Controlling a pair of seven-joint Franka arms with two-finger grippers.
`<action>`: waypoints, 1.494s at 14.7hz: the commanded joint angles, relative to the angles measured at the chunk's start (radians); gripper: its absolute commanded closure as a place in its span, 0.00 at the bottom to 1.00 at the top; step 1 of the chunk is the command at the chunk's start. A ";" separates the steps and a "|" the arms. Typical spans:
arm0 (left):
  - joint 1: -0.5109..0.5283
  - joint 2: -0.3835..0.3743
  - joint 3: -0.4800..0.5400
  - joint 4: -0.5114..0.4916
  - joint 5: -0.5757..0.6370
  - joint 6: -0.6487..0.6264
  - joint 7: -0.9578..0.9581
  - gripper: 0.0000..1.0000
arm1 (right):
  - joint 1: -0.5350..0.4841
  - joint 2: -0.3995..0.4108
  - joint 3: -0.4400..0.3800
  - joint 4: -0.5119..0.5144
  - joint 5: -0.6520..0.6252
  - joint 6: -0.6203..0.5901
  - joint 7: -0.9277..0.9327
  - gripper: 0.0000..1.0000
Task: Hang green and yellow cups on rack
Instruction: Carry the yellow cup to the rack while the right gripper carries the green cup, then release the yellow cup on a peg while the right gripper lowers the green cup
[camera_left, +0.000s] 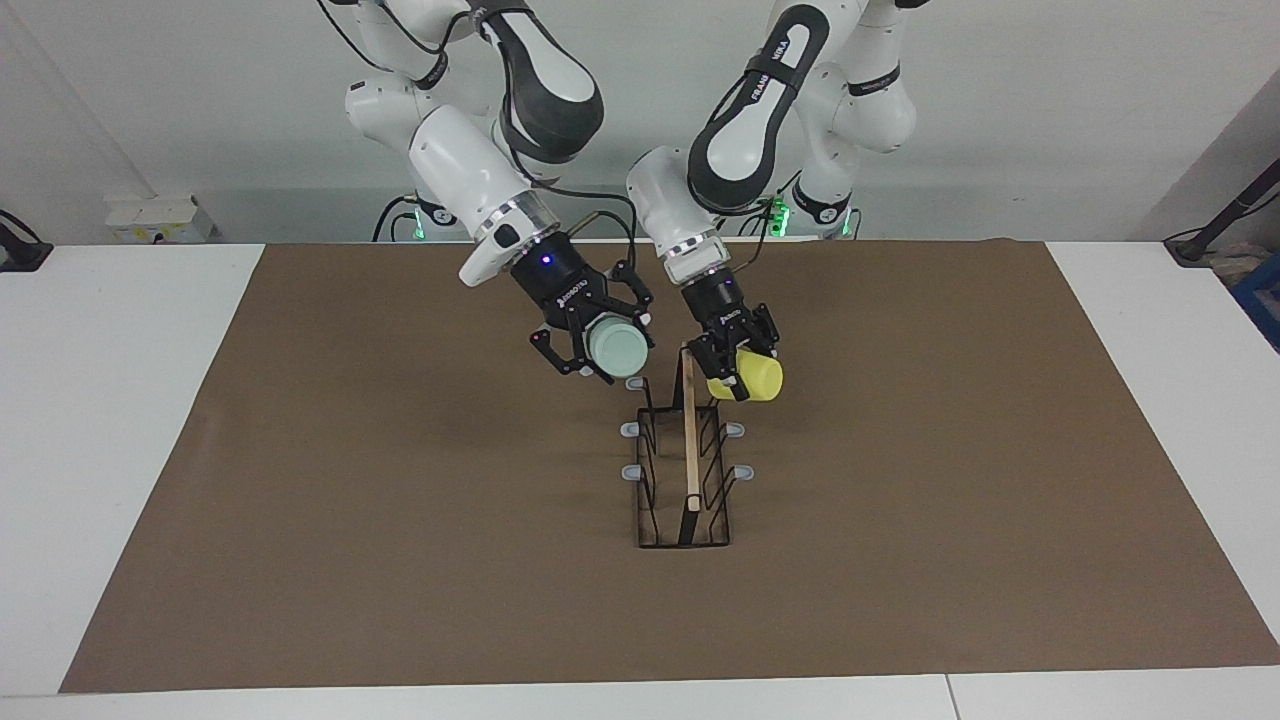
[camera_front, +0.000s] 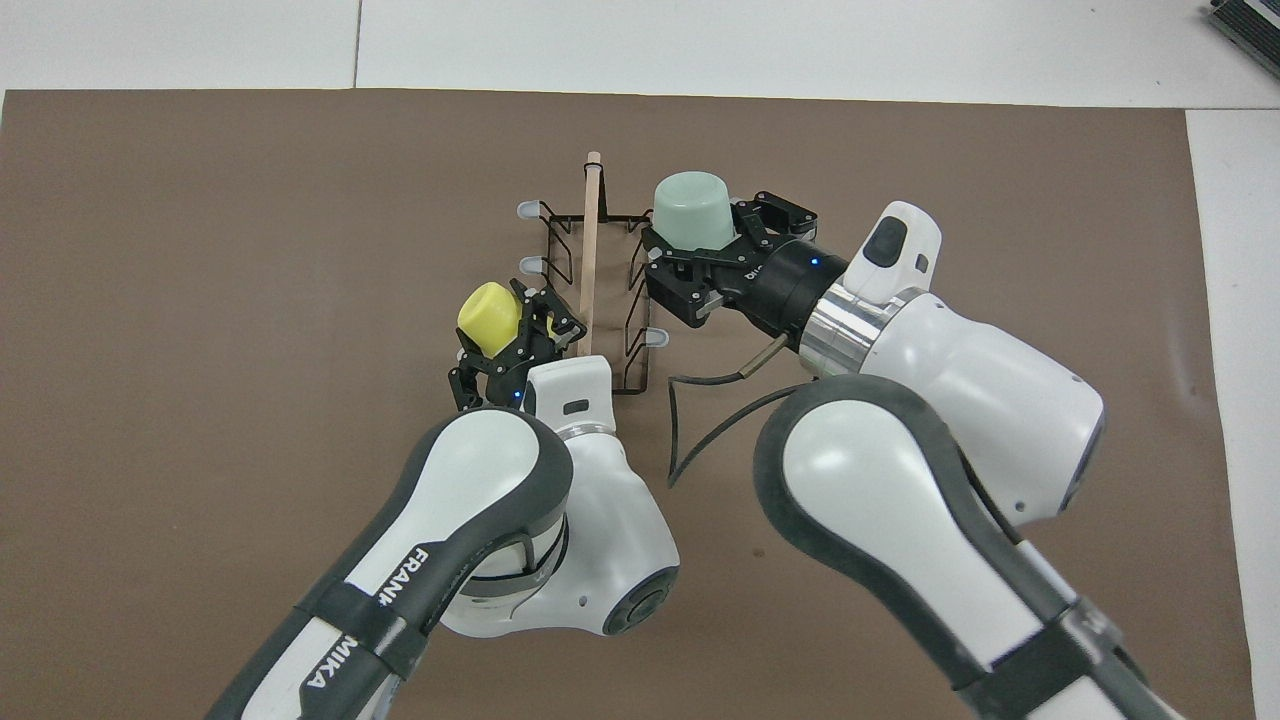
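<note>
My two arms: glossy white shells with dark grey joint bands, white FRANKA lettering, silver wrist rings, a looping black cable on the right arm, black linkage hands with blue lights.
</note>
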 joint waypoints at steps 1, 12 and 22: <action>-0.023 -0.017 0.012 -0.025 0.023 -0.015 -0.023 0.00 | -0.076 -0.074 0.004 -0.090 0.067 -0.102 -0.179 1.00; 0.147 -0.097 0.008 -0.010 -0.108 0.127 0.354 0.00 | -0.061 -0.082 0.005 -0.179 0.605 -0.110 -0.728 1.00; 0.434 -0.092 0.008 -0.008 -0.175 0.402 0.842 0.00 | 0.074 -0.003 0.001 -0.156 0.929 0.020 -1.011 1.00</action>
